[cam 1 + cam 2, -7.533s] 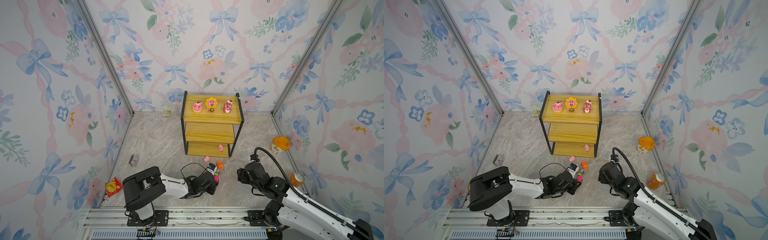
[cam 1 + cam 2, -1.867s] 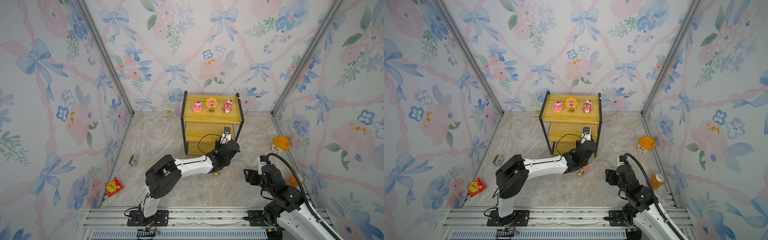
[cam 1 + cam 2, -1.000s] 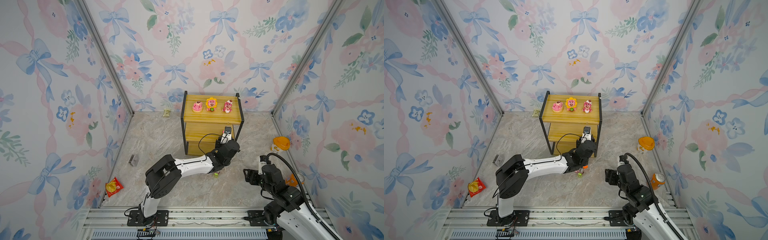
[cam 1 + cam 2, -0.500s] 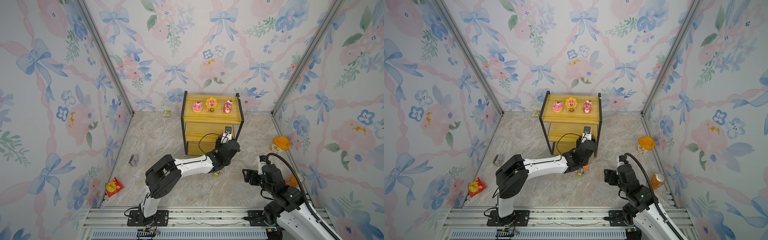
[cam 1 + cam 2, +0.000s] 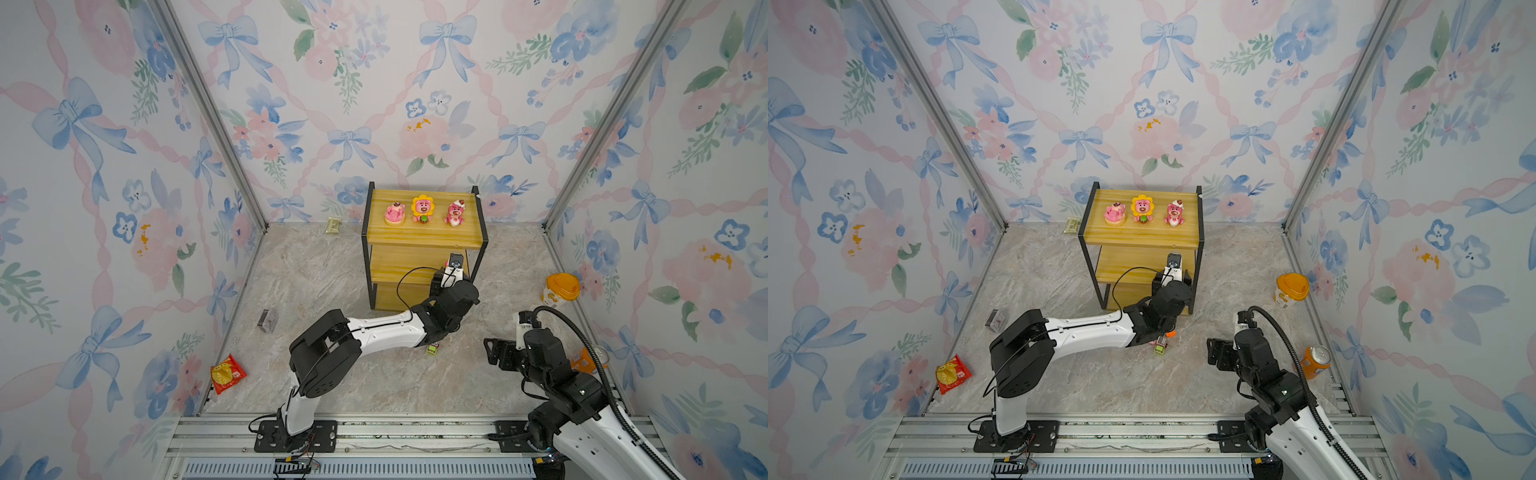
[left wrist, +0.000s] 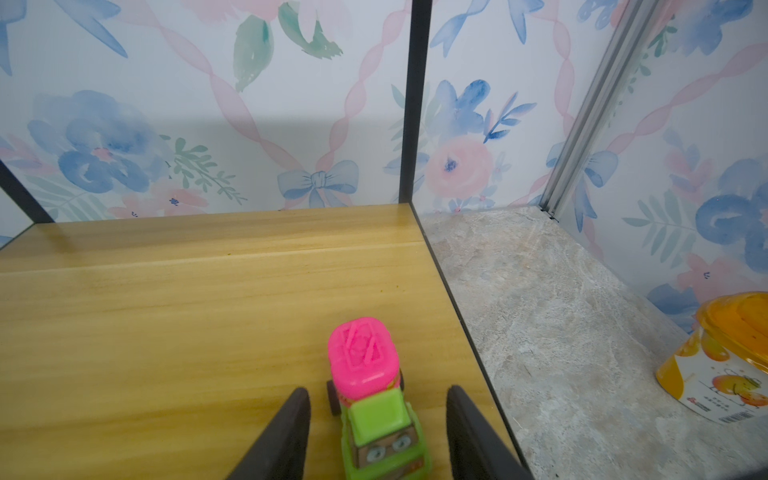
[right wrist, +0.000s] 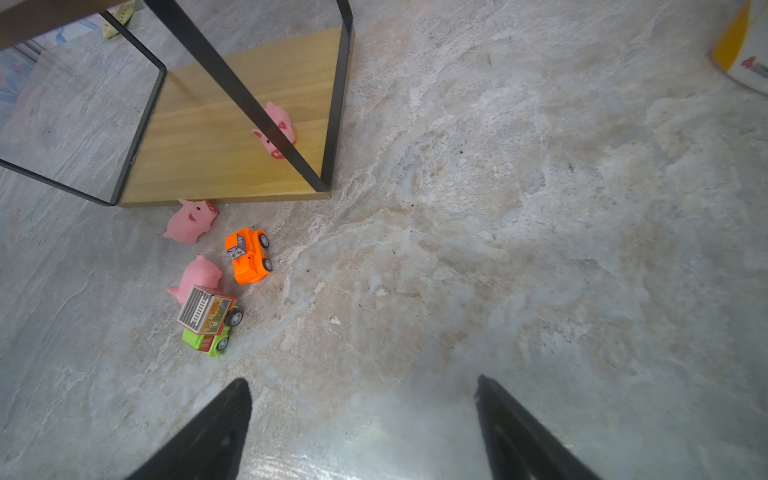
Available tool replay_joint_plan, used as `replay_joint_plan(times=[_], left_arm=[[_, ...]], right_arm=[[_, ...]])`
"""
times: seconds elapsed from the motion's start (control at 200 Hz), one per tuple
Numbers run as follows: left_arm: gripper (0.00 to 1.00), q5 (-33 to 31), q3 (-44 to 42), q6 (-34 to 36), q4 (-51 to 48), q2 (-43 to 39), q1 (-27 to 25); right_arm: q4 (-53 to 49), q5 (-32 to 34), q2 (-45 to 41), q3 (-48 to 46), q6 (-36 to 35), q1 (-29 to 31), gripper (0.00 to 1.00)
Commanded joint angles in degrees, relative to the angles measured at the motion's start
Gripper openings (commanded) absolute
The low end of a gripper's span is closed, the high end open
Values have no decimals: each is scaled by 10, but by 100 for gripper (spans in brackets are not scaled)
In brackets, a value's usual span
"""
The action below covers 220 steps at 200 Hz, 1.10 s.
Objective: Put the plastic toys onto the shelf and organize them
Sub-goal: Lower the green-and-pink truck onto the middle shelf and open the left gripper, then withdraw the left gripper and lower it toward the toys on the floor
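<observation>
Pink-green car (image 6: 370,399) on shelf (image 6: 166,311) board, near its edge, between left fingers (image 6: 286,432), spread and clear of it. Right fingers (image 7: 216,428) spread wide over floor (image 7: 457,208); orange car (image 7: 248,255), red-green car (image 7: 208,320), two pigs (image 7: 191,222) lying before shelf.

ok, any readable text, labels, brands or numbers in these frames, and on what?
No text can be quoted; nothing reads legibly.
yellow-lidded cup: label print and barcode, too small to read.
red snack packet: printing too small to read.
orange can: markings too small to read.
green toy truck: picture stickers on its box, no legible words.
</observation>
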Motion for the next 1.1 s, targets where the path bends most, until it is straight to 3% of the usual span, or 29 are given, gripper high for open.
replay_joint_plan(times=[0.0, 0.78, 1.095], left_arm=[[55, -2, -12, 9, 7, -26, -2], [63, 0, -47, 16, 7, -67, -13], [66, -4, -87, 23, 5, -119, -32]], right_arm=[[2, -5, -6, -6, -6, -6, 88], [-2, -4, -13, -7, -4, -7, 89], [-4, -7, -21, -8, -2, -6, 89]])
